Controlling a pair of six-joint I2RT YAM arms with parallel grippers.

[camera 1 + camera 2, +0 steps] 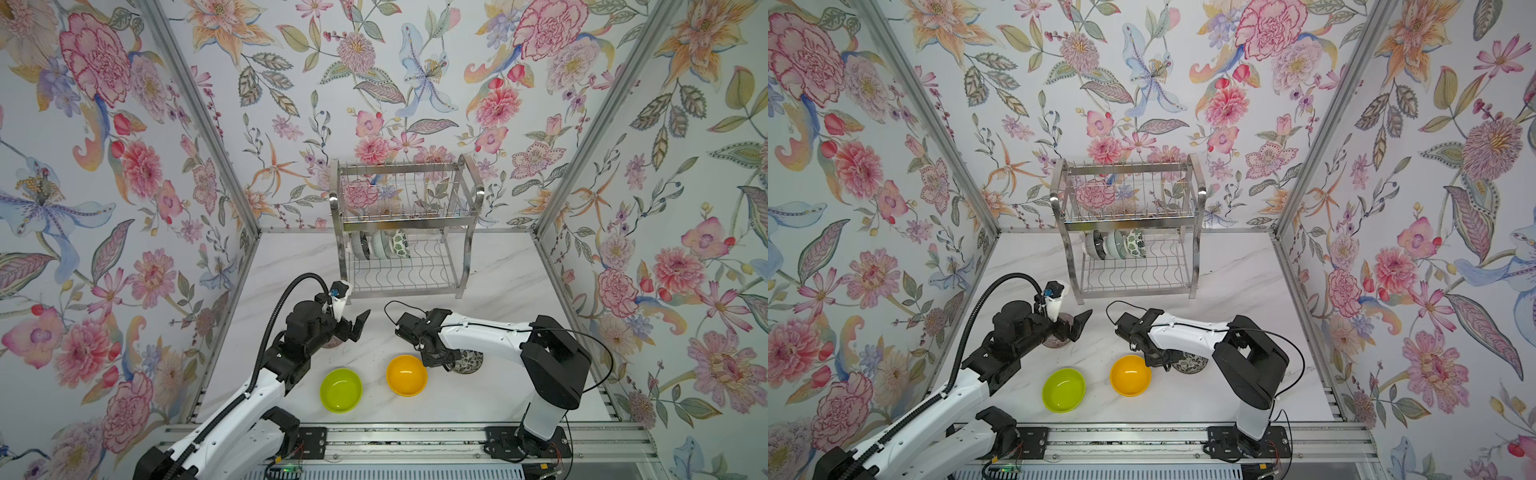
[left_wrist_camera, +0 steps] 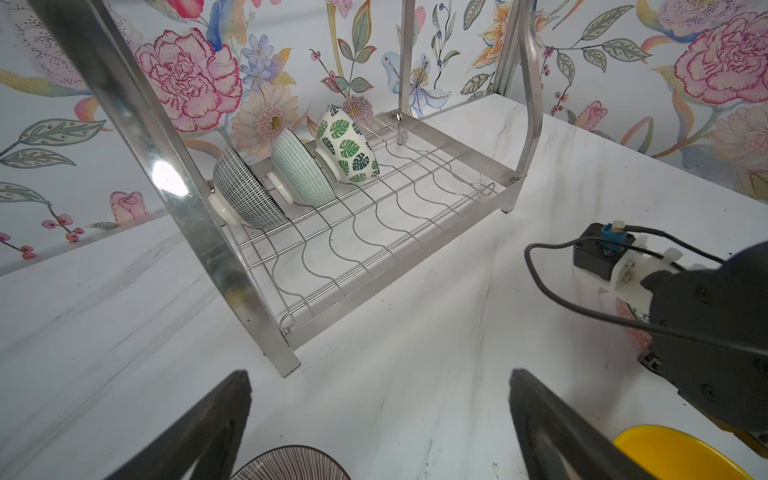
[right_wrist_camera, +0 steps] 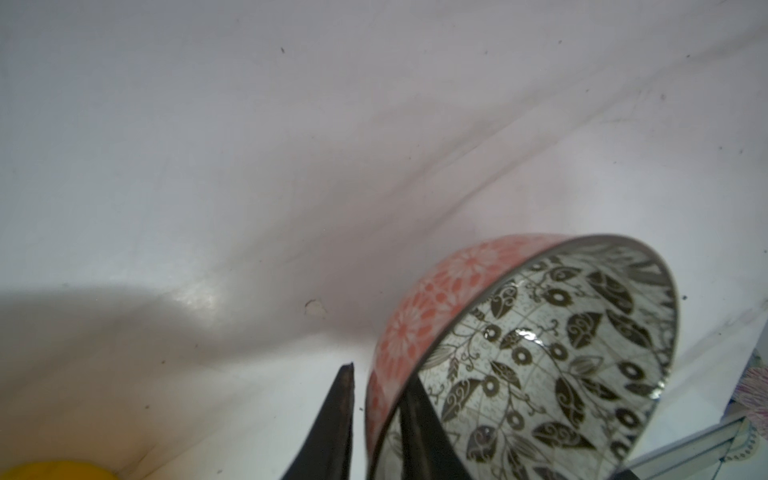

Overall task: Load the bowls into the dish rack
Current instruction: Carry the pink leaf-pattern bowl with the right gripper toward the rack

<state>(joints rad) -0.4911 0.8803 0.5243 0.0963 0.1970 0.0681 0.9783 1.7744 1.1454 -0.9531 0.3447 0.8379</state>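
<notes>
My right end effector (image 3: 380, 378) sits at the near rim of the black-and-white bowl (image 3: 561, 365). One finger is inside the bowl and the other outside its orange wall. The gap is narrow, and a sliver of table (image 1: 498, 291) shows between the outer finger and the wall, so I do not read this as a clamp on the rim. In a top view this bowl rests on the table just right of the yellow bowl (image 1: 406, 375), with the arm covering its left edge.

My left end effector (image 2: 380, 374) stands wide and holds nothing. The ribbed bowl (image 2: 291, 463) lies on the table below it, between the two fingers in the left wrist view, and the fingers point toward the rack (image 1: 407, 224). The lime bowl (image 1: 340, 390) sits upright near the front edge, left of the yellow one and apart from it.

On the rack's lower tier, three bowls stand on edge at the left end: a dark bowl (image 2: 245, 195), a mint bowl (image 2: 301, 170) and a leaf-print bowl (image 2: 347, 149), close side by side. I cannot tell whether they touch.
</notes>
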